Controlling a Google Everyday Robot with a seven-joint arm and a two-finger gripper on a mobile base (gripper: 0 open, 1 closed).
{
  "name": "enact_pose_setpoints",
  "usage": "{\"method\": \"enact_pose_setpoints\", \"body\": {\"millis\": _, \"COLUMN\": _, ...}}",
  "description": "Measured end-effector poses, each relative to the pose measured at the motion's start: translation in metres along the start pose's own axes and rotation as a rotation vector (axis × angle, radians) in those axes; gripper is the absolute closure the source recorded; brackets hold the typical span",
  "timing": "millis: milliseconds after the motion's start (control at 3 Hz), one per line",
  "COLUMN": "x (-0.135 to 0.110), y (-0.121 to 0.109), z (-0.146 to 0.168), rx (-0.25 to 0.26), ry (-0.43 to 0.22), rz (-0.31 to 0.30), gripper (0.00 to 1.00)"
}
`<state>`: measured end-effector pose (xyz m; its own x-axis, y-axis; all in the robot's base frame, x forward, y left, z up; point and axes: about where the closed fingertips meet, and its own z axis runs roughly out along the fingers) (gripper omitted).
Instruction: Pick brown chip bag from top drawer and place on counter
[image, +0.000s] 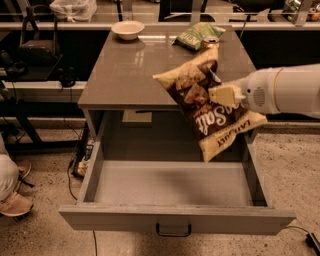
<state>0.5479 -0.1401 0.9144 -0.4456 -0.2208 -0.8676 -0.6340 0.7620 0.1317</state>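
Note:
The brown chip bag (207, 107) hangs tilted in the air over the front right edge of the counter (130, 75), above the open top drawer (175, 185). My gripper (224, 95) reaches in from the right on a white arm and is shut on the bag's middle. The bag's tan bottom points down and to the right. The drawer is pulled fully out, its inside bare, with a dark handle (173, 231) on the front panel.
On the counter's far side stand a white bowl (128, 29), a green chip bag (197, 35) and a can (210, 42) partly hidden behind the brown bag. A person's shoe (12, 202) shows at the left on the floor.

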Motion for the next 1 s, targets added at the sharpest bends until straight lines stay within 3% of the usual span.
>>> {"method": "enact_pose_setpoints", "body": {"millis": 667, "x": -0.029, "y": 0.007, "z": 0.007, "rx": -0.019, "ry": -0.063, "rz": -0.023, "gripper": 1.0}}
{"method": "enact_pose_setpoints", "body": {"millis": 1000, "x": -0.078, "y": 0.029, "z": 0.038, "rx": -0.094, "ry": -0.143, "rz": -0.107, "gripper": 1.0}}
